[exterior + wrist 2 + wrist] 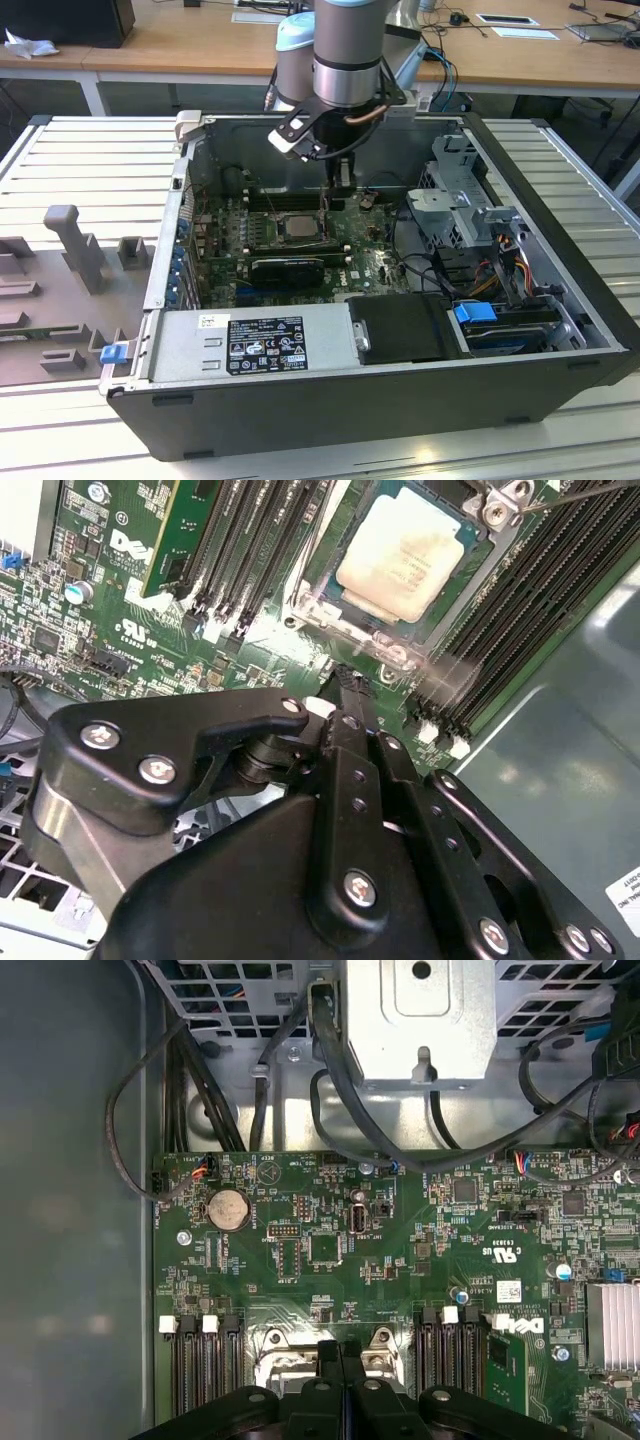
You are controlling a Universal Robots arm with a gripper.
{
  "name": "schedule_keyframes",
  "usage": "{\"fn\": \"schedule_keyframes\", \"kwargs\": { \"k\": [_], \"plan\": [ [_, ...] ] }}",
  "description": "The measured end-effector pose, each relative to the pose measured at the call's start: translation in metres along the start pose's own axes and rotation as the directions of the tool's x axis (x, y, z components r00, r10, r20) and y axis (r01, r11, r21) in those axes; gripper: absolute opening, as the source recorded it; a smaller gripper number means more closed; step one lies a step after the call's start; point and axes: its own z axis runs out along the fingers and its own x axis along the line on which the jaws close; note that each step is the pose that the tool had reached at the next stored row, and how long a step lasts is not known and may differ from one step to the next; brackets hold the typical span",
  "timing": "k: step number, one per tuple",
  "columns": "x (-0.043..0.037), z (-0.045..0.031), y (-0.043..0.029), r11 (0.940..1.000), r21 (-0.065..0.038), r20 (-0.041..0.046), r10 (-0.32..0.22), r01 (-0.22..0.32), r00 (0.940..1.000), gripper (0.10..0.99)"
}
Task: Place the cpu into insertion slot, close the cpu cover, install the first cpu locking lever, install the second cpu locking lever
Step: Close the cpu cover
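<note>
Tool (pixel 345 678), fingers pressed together, hangs just beside the cpu (pixel 400 555) seated in the insertion slot (pixel 335 615).

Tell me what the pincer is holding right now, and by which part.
Nothing: the pincer is shut empty, its tips beside the insertion slot, where the cpu sits.

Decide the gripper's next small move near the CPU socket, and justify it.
Probably nudge the shut gripper against the open cpu cover, to swing it down over the cpu. The cpu already lies seated, the cpu cover still stands open beside it, and the gripper hovers empty beside the cover's edge.
</note>
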Motion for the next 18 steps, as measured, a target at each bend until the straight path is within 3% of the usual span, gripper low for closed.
{"fn": "schedule_keyframes", "kwargs": {
  "k": [6,12,13,15,18],
  "plan": [
    [0.0000,0.0003,-0.0044,1.0000,0.000,-0.0003,0.000,0.000,1.0000,0.106],
    [-0.0005,0.0088,-0.0092,1.0000,0.000,-0.0001,0.000,0.000,1.0000,0.106],
    [-0.0006,0.0093,-0.0127,1.0000,0.000,0.0000,-0.001,0.001,1.0000,0.106],
    [-0.0009,0.0102,-0.0263,1.0000,0.000,0.0001,-0.001,0.001,1.0000,0.106],
    [-0.0011,0.0105,-0.0358,1.0000,0.000,-0.0004,-0.004,0.004,1.0000,0.106]
  ]
}}
